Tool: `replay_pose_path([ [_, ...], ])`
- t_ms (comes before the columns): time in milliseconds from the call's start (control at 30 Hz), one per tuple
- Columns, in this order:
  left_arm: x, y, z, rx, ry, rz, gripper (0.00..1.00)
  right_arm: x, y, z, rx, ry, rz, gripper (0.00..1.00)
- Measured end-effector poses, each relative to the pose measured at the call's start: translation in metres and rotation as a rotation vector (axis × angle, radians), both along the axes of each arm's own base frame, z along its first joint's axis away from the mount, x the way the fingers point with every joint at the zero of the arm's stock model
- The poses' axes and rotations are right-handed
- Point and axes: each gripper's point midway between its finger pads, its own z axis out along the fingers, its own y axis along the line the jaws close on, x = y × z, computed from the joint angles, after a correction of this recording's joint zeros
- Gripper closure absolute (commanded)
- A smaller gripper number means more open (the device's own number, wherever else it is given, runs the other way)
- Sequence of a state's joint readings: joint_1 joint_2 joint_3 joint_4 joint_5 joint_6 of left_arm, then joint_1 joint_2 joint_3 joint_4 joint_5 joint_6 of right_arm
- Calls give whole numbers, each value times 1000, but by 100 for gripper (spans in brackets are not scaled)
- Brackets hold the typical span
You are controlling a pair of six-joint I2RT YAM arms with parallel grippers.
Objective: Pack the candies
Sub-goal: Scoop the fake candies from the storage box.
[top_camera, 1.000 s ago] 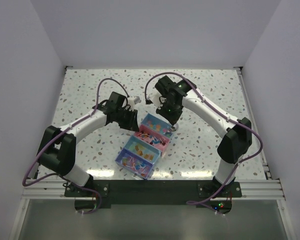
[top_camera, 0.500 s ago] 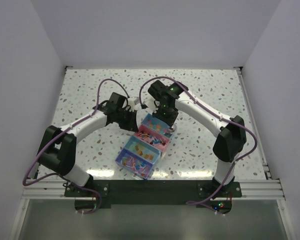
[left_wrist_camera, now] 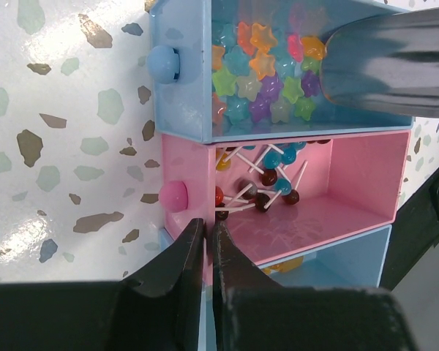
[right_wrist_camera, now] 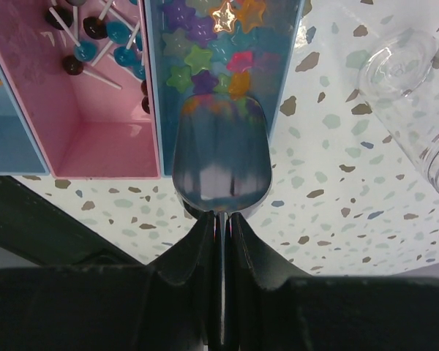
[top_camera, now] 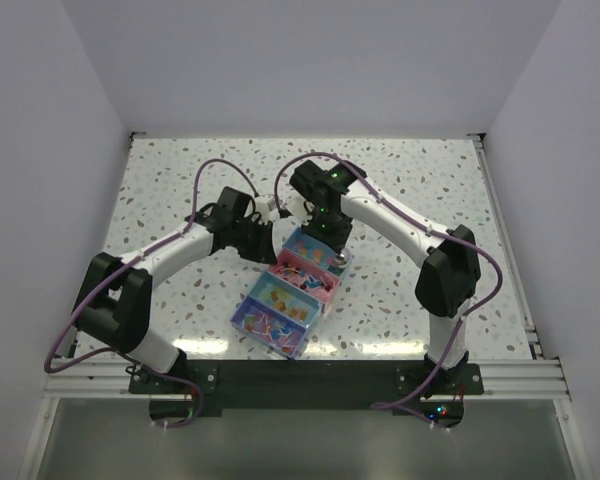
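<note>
We find the right gripper (right_wrist_camera: 221,227) clenched on the thin handle of a metal scoop (right_wrist_camera: 221,157). The scoop's bowl lies straight ahead of the fingertips, over the near end of the blue drawer (left_wrist_camera: 179,95). The candies (right_wrist_camera: 205,44), star-shaped and of mixed colours, lie in that drawer just beyond the scoop's lip. The left gripper (left_wrist_camera: 208,252) is pinched on the front wall of the pink drawer (left_wrist_camera: 351,168), just beside its knob. Lollipops (left_wrist_camera: 267,179) lie inside, ahead of those fingertips. A clear jar (right_wrist_camera: 417,95) appears to lie on its side on the table (left_wrist_camera: 58,110), off to the right of the right fingers and apart from the drawers.

We judge the step in hand to be scooping. We recommend holding the left pinch firm so the drawers do not slide. The scoop should go low and forward into the heap, with the lip tipped up before lifting, lest stars spill. We cannot tell whether the bowl carries any candies.
</note>
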State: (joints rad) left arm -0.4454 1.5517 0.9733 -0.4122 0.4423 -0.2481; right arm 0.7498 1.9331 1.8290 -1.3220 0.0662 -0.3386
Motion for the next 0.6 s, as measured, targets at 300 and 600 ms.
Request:
replay_pose_path([
  [300, 0, 0, 0, -2, -3, 2, 100, -4, -2, -2, 37, -35, -14, 100],
  [600, 0, 0, 0, -2, -4, 2, 100, -6, -2, -5, 120, -114, -33, 100],
])
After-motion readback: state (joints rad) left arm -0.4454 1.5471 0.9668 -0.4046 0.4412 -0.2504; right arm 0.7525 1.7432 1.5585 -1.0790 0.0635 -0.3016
